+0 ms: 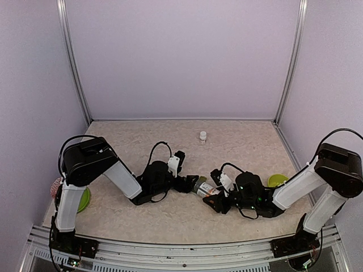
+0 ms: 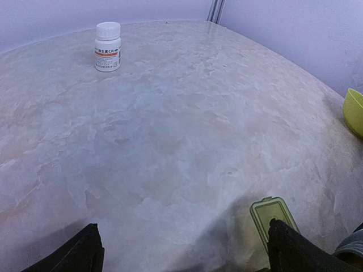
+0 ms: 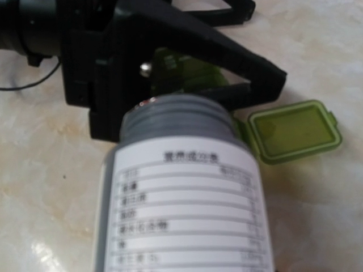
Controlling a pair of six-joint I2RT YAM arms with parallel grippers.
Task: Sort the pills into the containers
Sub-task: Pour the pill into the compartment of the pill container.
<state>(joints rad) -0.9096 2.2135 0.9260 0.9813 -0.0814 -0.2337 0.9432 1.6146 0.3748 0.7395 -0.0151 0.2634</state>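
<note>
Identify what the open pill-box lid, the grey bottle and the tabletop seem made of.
Lid: translucent olive-green plastic, glossy; light shows through. Bottle: probably grey plastic, ridged neck, matte paper label. Tabletop: beige marble pattern, faint sheen; stone or laminate, cannot tell.

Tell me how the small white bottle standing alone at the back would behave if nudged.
The white bottle stands upright, taller than wide: pushed high, it probably tips. Its round body would likely roll afterwards. Looks plastic, probably light.

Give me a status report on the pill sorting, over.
Left gripper open over small olive-green plastic pill box, one lid flipped open. Right gripper shut on grey white-labelled pill bottle, mouth toward box. Left finger partly screens box.
</note>
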